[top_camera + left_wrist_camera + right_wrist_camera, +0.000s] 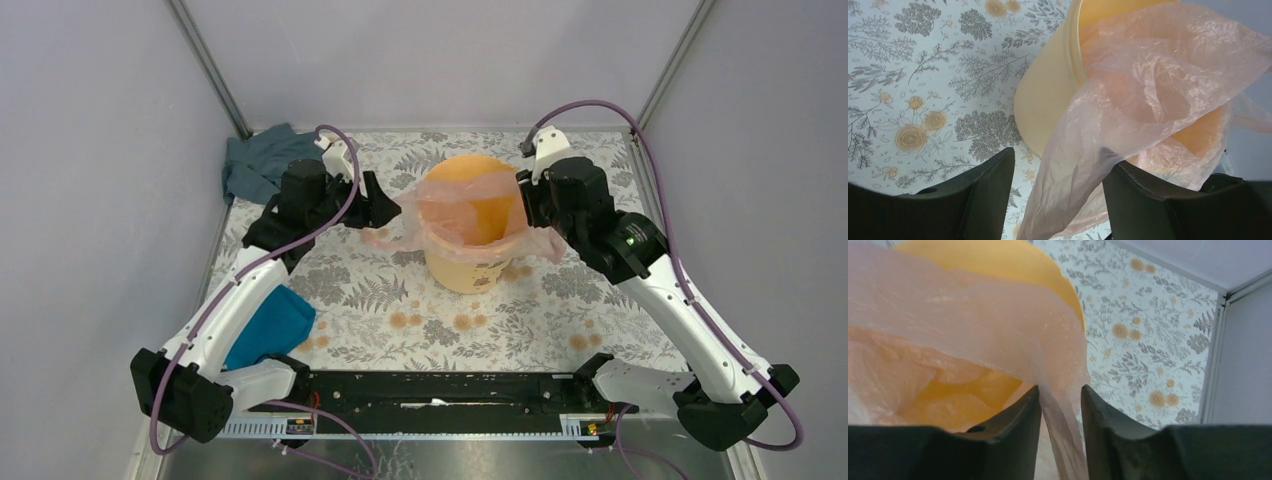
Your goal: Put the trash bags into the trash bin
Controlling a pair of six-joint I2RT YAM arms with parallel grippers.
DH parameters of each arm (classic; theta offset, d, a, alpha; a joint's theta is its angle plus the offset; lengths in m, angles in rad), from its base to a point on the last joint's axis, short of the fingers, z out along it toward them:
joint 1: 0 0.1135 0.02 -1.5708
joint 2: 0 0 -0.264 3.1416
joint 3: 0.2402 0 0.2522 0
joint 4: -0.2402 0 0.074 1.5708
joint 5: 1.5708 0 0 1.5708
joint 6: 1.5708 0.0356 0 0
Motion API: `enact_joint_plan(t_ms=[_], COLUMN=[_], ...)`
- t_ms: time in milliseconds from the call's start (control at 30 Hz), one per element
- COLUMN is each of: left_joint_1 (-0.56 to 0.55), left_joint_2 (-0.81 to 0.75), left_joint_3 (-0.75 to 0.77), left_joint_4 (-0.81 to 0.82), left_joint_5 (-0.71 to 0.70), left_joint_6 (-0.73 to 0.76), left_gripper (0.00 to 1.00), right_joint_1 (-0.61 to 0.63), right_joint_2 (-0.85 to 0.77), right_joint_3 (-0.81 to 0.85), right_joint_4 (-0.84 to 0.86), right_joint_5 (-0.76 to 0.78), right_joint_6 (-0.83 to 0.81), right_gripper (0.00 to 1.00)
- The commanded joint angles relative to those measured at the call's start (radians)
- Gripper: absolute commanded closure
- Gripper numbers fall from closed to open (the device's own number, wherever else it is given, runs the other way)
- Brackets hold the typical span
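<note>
Top external, left to right: grey-blue cloth (255, 165) bunched at far-left corner, teal cloth (270, 325) beside left arm, both well apart from the work. Left gripper (385, 205) just left of trash bin (465, 270), level with rim. On left wrist view, jaws wide apart, tail of trash bag (465, 200) hanging through the gap, brushing one finger, not pinched. Bag mouth draped over rim, much of the film down inside, left and right corners spilling outside. Right gripper (522, 200) at right rim, jaws narrowly apart, thin strand of film between, not clamped as far as visible. Likely flanking bin to spread the mouth and tuck loose corners in. Not finished.
</note>
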Motion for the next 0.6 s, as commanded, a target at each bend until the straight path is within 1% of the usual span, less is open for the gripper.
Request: enact_joint_plan(t_ms=[0,67,200,233,300,400,567], left_joint_1=[0.005,0.005,0.004,0.004,0.004,0.004,0.004], left_joint_2=[0.016,0.029,0.061,0.072,0.100,0.144,0.242], left_joint_3=[0.068,0.074,0.089,0.092,0.104,0.130,0.185], left_joint_4=[0.058,0.072,0.113,0.126,0.146,0.181,0.216], left_joint_5=[0.005,0.002,0.004,0.002,-0.006,-0.006,-0.010], left_joint_6=[0.006,-0.006,-0.028,-0.033,-0.047,-0.071,-0.113], left_gripper=[0.35,0.43,0.57,0.60,0.64,0.71,0.76], right_joint_1=[-0.003,-0.003,-0.020,-0.033,-0.071,-0.144,-0.227], right_joint_2=[-0.015,0.009,0.076,0.093,0.125,0.165,0.235], right_joint_3=[0.010,0.013,0.040,0.048,0.060,0.062,0.079], right_joint_4=[0.150,0.160,0.168,0.169,0.177,0.196,0.205], right_joint_5=[0.064,0.076,0.100,0.097,0.068,-0.028,-0.126], right_joint_6=[0.018,0.029,0.042,0.047,0.061,0.068,0.081], right_gripper=[0.65,0.78,0.98,1.00,1.00,1.00,1.00])
